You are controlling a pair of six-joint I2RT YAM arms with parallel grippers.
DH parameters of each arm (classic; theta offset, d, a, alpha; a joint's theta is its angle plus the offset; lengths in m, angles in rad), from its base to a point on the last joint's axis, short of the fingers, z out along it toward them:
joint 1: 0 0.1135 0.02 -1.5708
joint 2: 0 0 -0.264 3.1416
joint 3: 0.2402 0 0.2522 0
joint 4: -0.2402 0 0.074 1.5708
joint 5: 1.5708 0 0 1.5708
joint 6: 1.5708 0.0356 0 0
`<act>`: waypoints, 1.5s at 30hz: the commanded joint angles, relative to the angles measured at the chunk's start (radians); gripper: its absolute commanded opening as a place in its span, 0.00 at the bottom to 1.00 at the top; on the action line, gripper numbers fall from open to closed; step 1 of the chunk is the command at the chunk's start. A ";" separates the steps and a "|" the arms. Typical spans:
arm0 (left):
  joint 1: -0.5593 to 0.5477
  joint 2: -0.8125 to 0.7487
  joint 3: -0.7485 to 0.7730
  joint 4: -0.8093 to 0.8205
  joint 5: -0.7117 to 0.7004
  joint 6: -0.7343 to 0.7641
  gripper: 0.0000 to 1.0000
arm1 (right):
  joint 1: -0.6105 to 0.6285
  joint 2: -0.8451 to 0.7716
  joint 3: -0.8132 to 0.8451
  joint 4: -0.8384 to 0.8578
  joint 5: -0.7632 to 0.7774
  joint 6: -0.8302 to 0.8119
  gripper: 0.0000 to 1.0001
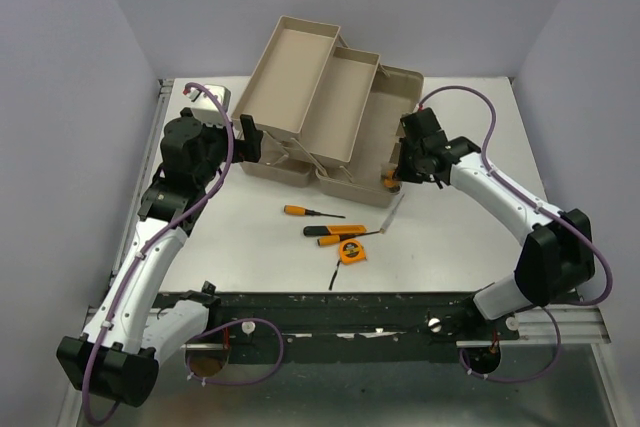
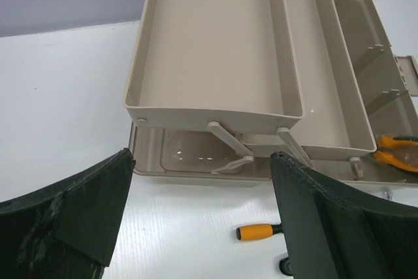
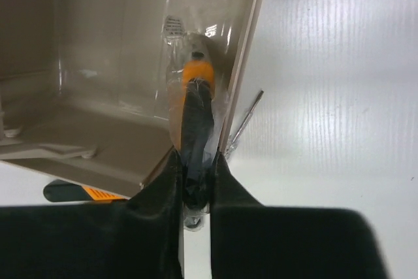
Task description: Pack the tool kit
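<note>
Grips an orange-and-black tool (image 3: 196, 96) in the right claw (image 3: 196, 161) — clenched on the black part of the handle, at the right end of the toolbox (image 1: 290, 67), centre right of the top view. Holds the left claw (image 2: 202, 158) spread wide with nothing in it, facing the box's left end at centre left.

Looks light and rigid, with a hard, fairly smooth plastic handle. Likely to twist or slide if pinched near an end, so better taken across the thick middle of the handle. Seems wrapped in or set behind something clear and glossy — cannot tell which.

Runs nearly straight up the right wrist frame, orange band toward the top, away from the claw and along the box's rim. Cannot see the working tip.

Leaves a screwdriver (image 1: 312, 213) and a tape measure (image 1: 351, 252) on the table (image 1: 450, 237) just below centre. Lies roughly left to right, that screwdriver, orange handle at the left.
</note>
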 commanded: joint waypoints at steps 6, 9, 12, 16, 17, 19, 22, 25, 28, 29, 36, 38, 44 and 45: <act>-0.005 -0.023 0.001 0.005 -0.020 0.006 0.99 | 0.003 -0.039 0.114 0.050 0.086 -0.021 0.00; -0.007 -0.027 0.003 0.003 -0.024 0.009 0.99 | -0.007 -0.025 0.173 0.061 0.113 -0.044 0.00; -0.008 -0.028 0.004 0.000 -0.027 0.012 0.99 | -0.030 0.029 0.225 0.108 0.092 -0.055 0.00; -0.010 -0.033 0.003 0.002 -0.027 0.015 0.99 | -0.058 0.130 0.296 0.159 0.047 -0.032 0.00; -0.010 -0.033 0.004 0.000 -0.027 0.017 0.99 | -0.058 0.154 0.308 0.177 0.044 -0.022 0.00; -0.010 -0.034 0.004 -0.001 -0.027 0.017 0.99 | -0.061 0.200 0.325 0.216 0.026 0.002 0.00; -0.010 -0.037 0.004 -0.001 -0.026 0.018 0.99 | -0.061 0.245 0.313 0.302 -0.023 0.057 0.00; -0.010 -0.036 0.006 -0.001 -0.027 0.022 0.99 | -0.060 0.280 0.283 0.357 -0.060 0.123 0.00; -0.013 -0.037 0.006 -0.003 -0.027 0.022 0.99 | -0.059 0.291 0.221 0.447 -0.143 0.156 0.00; -0.013 -0.036 0.007 -0.003 -0.027 0.023 0.99 | -0.059 0.290 0.204 0.472 -0.146 0.154 0.00; -0.016 -0.037 0.007 -0.003 -0.026 0.025 0.99 | -0.061 0.282 0.178 0.393 -0.091 0.148 0.23; -0.018 -0.036 0.008 -0.004 -0.027 0.025 0.99 | -0.061 0.264 0.170 0.391 -0.091 0.140 0.41; -0.018 -0.031 0.004 -0.004 -0.053 0.026 0.99 | -0.061 0.187 0.170 0.406 -0.100 0.085 0.64; -0.018 -0.031 0.006 -0.003 -0.053 0.026 0.99 | -0.061 0.164 0.164 0.406 -0.095 0.076 0.64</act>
